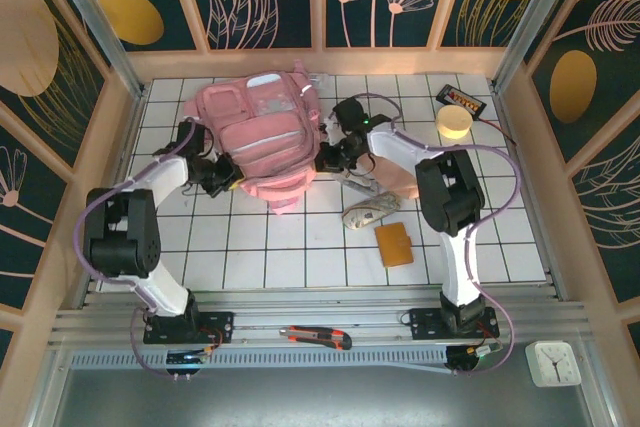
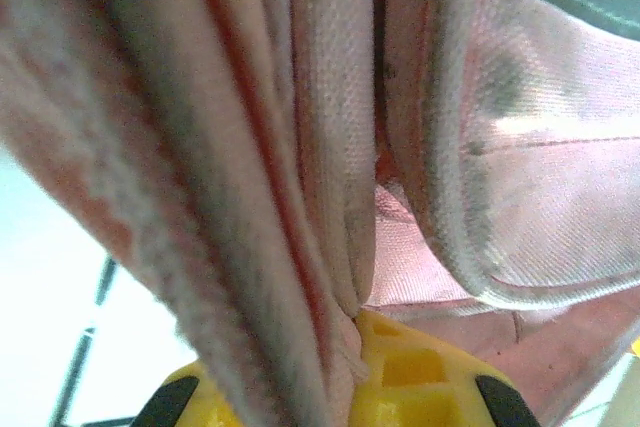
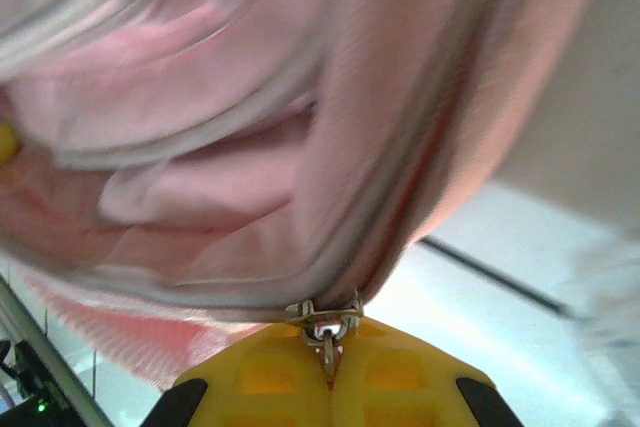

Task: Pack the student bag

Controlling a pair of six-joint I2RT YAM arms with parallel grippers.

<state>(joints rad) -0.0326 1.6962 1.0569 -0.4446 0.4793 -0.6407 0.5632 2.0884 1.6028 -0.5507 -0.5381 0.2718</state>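
Both my grippers are pinched tight on the student bag [image 1: 262, 137], lying at the far left of the tiled table [image 1: 300, 257]. My left gripper [image 2: 355, 337] nips a pink fabric fold [image 2: 330, 197]; my right gripper [image 3: 328, 352] clamps its metal zipper pull [image 3: 325, 322].

Overhead view was bright, even and sharp, soft shadows lay under the student bag [image 1: 262, 137], wrist views were blurred, fabric out of focus, counter [image 2: 40, 277] blown out white.

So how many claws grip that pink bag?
2. The left claw pinches a fabric fold on the bag's left; the right claw clamps a zipper pull on its right.
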